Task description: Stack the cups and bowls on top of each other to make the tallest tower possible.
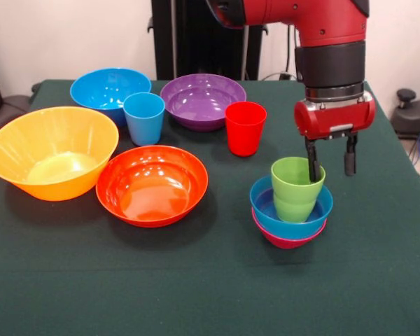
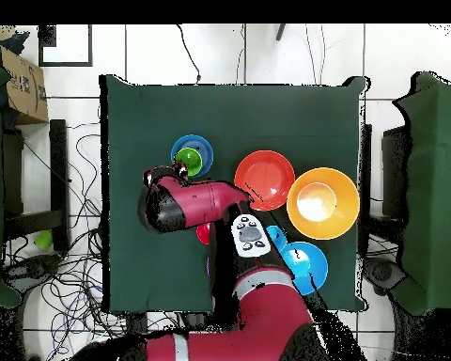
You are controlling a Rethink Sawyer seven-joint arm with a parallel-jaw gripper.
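Note:
A lime green cup [image 1: 296, 189] stands slightly tilted in a small blue bowl [image 1: 304, 227], which is nested in a small magenta bowl [image 1: 287, 242] at the right of the table. My gripper [image 1: 331, 164] is open just above them. One finger [image 1: 313, 166] reaches inside the cup and the other hangs outside its right rim. The red cup [image 1: 245, 127] and light blue cup [image 1: 144, 117] stand alone further back. In the overhead view the green cup [image 2: 189, 162] shows in the blue bowl [image 2: 199, 146] beside the arm.
A very large yellow-orange bowl [image 1: 28, 168] and a red-orange bowl [image 1: 112, 192] sit at the left. A large blue bowl [image 1: 84, 94] and a purple bowl [image 1: 178, 105] stand at the back. The table is covered in dark green cloth [image 1: 210, 294].

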